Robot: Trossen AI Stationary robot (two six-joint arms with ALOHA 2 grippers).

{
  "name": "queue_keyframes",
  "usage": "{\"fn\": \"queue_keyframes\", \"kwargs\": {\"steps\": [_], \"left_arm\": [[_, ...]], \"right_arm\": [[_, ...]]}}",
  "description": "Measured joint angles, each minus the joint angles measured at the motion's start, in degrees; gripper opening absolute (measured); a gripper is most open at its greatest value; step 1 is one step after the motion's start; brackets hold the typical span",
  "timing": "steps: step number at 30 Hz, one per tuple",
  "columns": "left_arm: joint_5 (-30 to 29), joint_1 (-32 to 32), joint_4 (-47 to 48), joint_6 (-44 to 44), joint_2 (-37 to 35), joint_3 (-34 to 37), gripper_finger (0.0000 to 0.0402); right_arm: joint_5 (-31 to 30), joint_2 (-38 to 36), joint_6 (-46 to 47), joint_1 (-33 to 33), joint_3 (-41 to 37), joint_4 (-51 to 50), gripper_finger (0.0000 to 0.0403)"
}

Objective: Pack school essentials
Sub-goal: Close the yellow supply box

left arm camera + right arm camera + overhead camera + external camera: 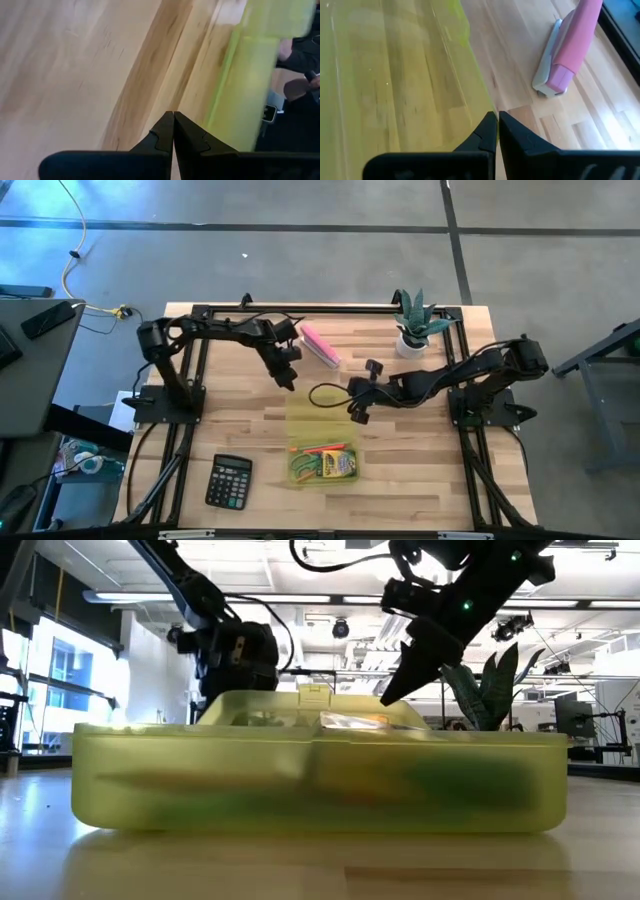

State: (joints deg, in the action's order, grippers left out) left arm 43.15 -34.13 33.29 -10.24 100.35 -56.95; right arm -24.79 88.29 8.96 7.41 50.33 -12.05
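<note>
An open translucent yellow-green case lies at the table's middle. Its tray (322,463) is on the near side and holds the school essentials: a yellow-green crayon box (338,465), a red-orange marker (318,450) and green-handled scissors (302,471). Its lid (312,417) lies open on the far side. My left gripper (289,383) is shut over bare wood by the lid's far left corner, with the lid (245,90) beside its fingertips (173,117). My right gripper (357,416) is shut at the lid's right edge (475,95). My right gripper's shut fingertips (490,122) stand at the lid's right edge, slanting down from the table's right. Whether they touch the lid I cannot tell. My left gripper touches nothing that shows.
A pink stapler (320,346) lies on the far side of the lid, close to both grippers (570,45). A black calculator (229,480) sits near the front left. A potted plant (415,328) stands at the far right. Bare wood lies left and right of the case.
</note>
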Motion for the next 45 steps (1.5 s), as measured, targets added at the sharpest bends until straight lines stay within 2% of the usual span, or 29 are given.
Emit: {"fn": "queue_keyframes", "kwargs": {"steps": [5,13,17,25,33,38,43,45], "left_arm": [[4.08,0.04,-0.31,0.53,3.26,0.0,0.0],[15.35,1.17,-2.12,4.48,6.94,0.0,0.0],[17.87,2.0,-4.56,3.84,7.11,0.0,0.0],[18.22,1.95,-5.94,2.38,7.11,0.0,0.0],[18.15,1.99,-6.36,2.95,7.11,0.0,0.0],[17.98,1.99,-6.41,2.95,7.11,0.0,0.0],[17.89,1.99,-6.59,2.95,7.11,0.0,0.0],[17.89,1.99,-6.74,3.0,7.11,0.0,0.0]], "right_arm": [[-2.28,0.0,0.06,1.0,0.02,0.08,0.0002],[-2.65,0.0,1.07,1.01,0.02,-1.23,0.0002],[-2.64,0.0,1.13,1.01,0.03,-1.46,0.0002],[-1.89,0.0,2.73,0.95,0.04,-1.46,0.0008],[-1.49,0.0,5.2,0.88,0.4,-1.85,0.0079],[-1.08,-0.52,5.09,0.88,3.68,-4.62,0.0114],[1.55,-1.8,6.58,0.9,8.79,-10.76,0.0123],[4.4,-1.84,8.75,1.33,10.79,-12.94,0.0123]]}}
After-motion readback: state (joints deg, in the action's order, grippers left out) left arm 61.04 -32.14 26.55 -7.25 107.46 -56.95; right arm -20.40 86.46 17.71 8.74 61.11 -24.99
